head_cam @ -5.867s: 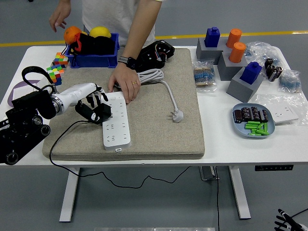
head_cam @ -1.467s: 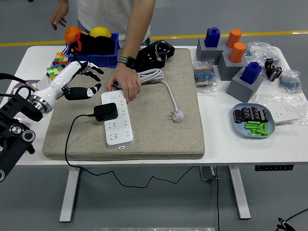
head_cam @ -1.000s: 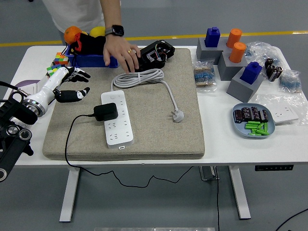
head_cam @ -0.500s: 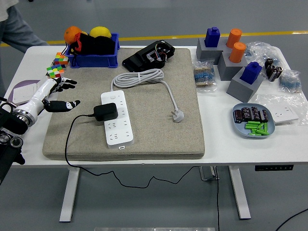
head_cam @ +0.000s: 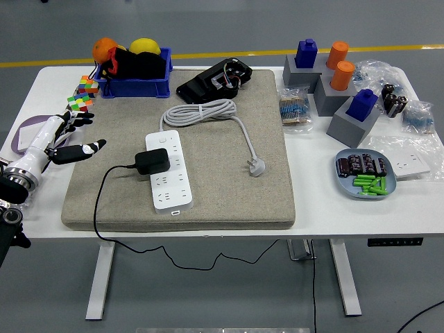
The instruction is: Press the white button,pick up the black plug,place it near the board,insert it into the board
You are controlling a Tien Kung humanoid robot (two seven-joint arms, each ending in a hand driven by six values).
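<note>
The white power strip (head_cam: 166,172) lies on the grey felt mat (head_cam: 229,166), left of centre. The black plug (head_cam: 152,161) sits plugged into the strip's upper sockets, and its black cord (head_cam: 104,201) trails left and over the table's front edge. The strip's own white cable (head_cam: 208,111) coils behind it and ends in a white plug (head_cam: 256,166). My left hand (head_cam: 73,142) hovers over the table's left edge, well left of the strip, with fingers spread and holding nothing. My right hand is out of the picture.
On the back part of the mat stand a blue bin (head_cam: 135,69) with fruit-like toys and a black device (head_cam: 215,80). Colour cubes (head_cam: 83,94) lie at far left. Grey blocks with blue and orange pieces (head_cam: 333,76), bags and a blue tray (head_cam: 365,173) fill the right side.
My left hand has let go of the black plug, now seated in the strip, and drawn back left to the table's edge. The person's hand left the strip and went out of view.
</note>
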